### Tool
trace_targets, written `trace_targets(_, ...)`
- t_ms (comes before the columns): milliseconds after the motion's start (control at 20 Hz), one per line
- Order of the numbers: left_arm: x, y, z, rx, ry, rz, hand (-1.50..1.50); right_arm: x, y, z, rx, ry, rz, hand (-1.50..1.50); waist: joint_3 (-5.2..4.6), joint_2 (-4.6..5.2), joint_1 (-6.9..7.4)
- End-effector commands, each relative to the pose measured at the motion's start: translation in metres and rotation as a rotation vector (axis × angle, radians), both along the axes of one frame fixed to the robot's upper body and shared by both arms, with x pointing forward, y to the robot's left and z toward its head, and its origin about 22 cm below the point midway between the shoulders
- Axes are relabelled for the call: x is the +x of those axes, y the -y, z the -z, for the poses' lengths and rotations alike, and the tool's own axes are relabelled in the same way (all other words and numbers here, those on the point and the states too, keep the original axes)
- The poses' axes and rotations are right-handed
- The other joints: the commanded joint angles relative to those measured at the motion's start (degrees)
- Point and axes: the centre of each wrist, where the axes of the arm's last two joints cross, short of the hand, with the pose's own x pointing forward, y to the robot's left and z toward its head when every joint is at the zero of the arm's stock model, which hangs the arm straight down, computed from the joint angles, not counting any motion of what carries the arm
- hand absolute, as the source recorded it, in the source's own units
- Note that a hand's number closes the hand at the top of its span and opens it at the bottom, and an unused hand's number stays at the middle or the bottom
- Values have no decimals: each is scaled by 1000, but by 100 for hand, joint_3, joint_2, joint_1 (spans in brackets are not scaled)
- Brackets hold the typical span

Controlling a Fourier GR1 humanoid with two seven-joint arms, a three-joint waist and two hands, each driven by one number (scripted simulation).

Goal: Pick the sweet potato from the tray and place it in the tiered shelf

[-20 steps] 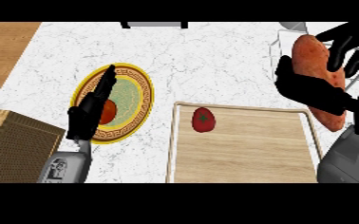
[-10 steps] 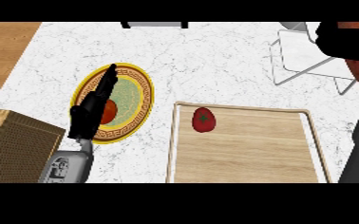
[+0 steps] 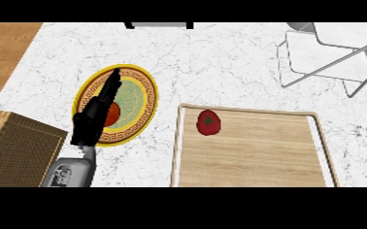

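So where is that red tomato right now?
In the head view, the tomato lies on the wooden tray, near its upper-left corner, right of the yellow-rimmed plate.

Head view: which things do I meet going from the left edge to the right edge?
Woven mat → left hand over the plate → tomato on the tray → wire shelf.

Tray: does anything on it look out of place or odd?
The tray holds only a red, tomato-like item near its upper left corner; no sweet potato shows there or on the visible part of the wire shelf.
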Motion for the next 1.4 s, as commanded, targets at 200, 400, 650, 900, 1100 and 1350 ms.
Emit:
trace_targets(200, -6, 6, -7, -7, 4, -1, 0, 48, 17, 21, -106, -9, 43, 150, 1, 9, 54)
trace_targets(400, 3, -10, -8, -8, -19, 20, 0, 48, 43, 27, -200, -7, 68, 150, 1, 8, 5)
trace_targets(650, 3, -3, 0, 12, 24, 9, 0, 85, 61, 65, -202, 28, 23, 150, 3, 31, 58)
trace_targets(900, 6, -12, -7, 0, 0, 13, 0, 83, 68, 61, 41, 220, -41, 150, 11, 37, 58)
trace_targets(1100, 20, -19, -11, -4, 7, 11, 0, 98, 89, 73, 60, 230, -73, 150, 5, 40, 40)
trace_targets(1350, 3, 4, -5, 5, 7, -3, 0, 110, 99, 73, 58, 234, -76, 150, 3, 16, 38)
